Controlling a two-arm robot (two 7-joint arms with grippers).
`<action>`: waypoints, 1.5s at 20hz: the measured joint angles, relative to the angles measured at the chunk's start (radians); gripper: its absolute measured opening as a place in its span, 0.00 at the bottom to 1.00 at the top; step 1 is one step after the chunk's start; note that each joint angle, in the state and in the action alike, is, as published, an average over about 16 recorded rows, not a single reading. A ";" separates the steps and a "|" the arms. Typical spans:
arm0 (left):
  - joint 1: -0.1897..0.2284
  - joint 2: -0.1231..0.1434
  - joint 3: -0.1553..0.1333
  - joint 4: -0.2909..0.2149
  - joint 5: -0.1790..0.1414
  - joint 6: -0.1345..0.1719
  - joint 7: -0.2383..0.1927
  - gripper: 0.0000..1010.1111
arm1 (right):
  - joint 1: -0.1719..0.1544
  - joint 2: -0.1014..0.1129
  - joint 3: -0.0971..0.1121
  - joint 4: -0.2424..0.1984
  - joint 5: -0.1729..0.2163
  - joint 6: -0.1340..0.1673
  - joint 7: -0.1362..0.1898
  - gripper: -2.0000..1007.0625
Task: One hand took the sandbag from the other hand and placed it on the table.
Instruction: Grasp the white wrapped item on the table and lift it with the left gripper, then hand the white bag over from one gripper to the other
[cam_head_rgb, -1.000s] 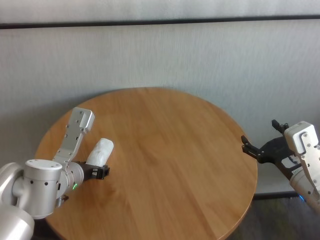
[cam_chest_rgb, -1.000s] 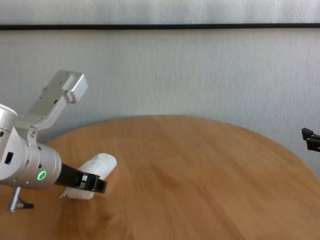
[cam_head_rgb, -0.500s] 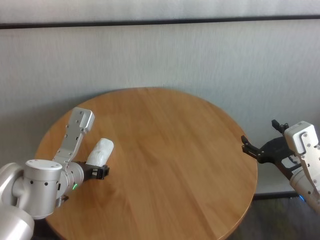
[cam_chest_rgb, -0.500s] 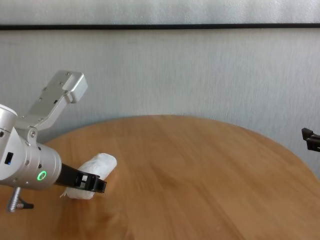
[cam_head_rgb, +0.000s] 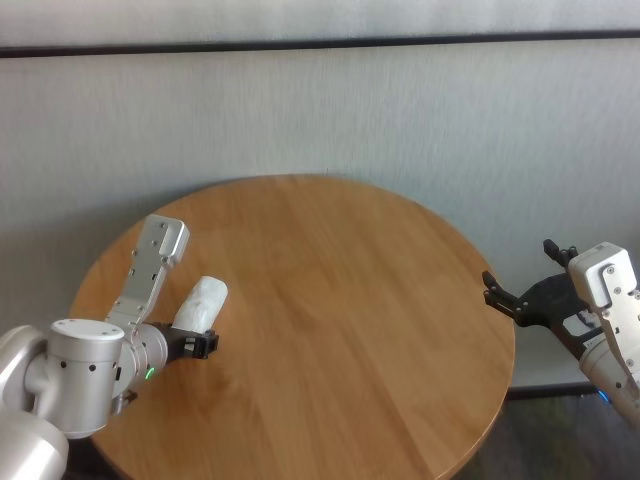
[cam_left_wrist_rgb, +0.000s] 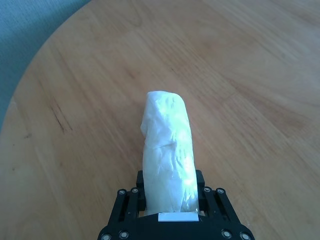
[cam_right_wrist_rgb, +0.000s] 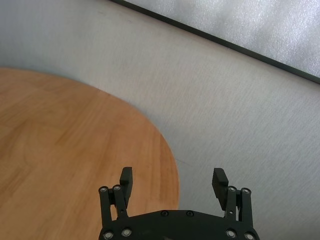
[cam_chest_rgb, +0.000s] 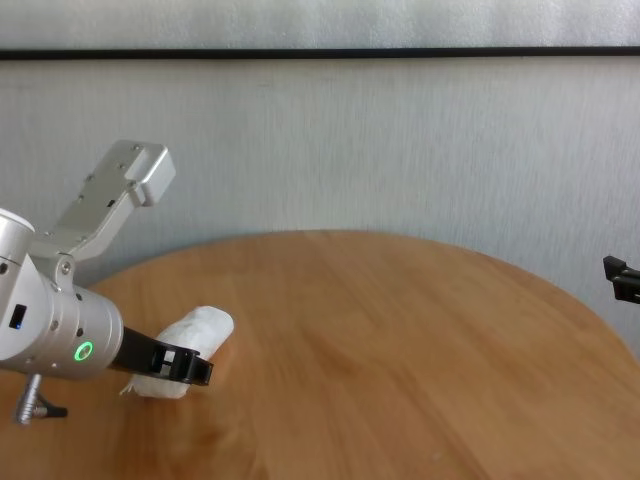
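Note:
My left gripper (cam_head_rgb: 197, 333), black with a silver wrist and a green ring, is shut on the sandbag (cam_head_rgb: 204, 299), a white crinkly pouch, low over the left part of the round wooden table (cam_head_rgb: 350, 300). In the left wrist view the sandbag (cam_left_wrist_rgb: 167, 150) sticks out forward from between the jaws of the left gripper (cam_left_wrist_rgb: 170, 212). The chest view shows the sandbag (cam_chest_rgb: 196, 333) at table height beside one black finger (cam_chest_rgb: 185, 366). My right gripper (cam_head_rgb: 520, 275) is open and empty, off the table's right edge; it also shows in the right wrist view (cam_right_wrist_rgb: 173, 176).
A grey wall stands close behind the table (cam_chest_rgb: 400, 350). The table's right rim (cam_right_wrist_rgb: 167, 150) lies just ahead of the right gripper. Only a tip of the right gripper's finger (cam_chest_rgb: 620, 275) shows in the chest view.

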 joint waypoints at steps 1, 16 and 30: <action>0.001 0.001 0.000 -0.002 0.000 -0.002 -0.003 0.56 | 0.000 0.000 0.000 0.000 0.000 0.000 0.000 1.00; 0.045 0.055 -0.003 -0.092 0.010 -0.129 -0.129 0.56 | 0.000 0.000 0.000 0.000 0.000 0.000 0.000 1.00; 0.089 0.096 -0.014 -0.233 -0.019 -0.259 -0.305 0.56 | 0.000 0.000 0.000 0.000 0.000 0.000 0.000 1.00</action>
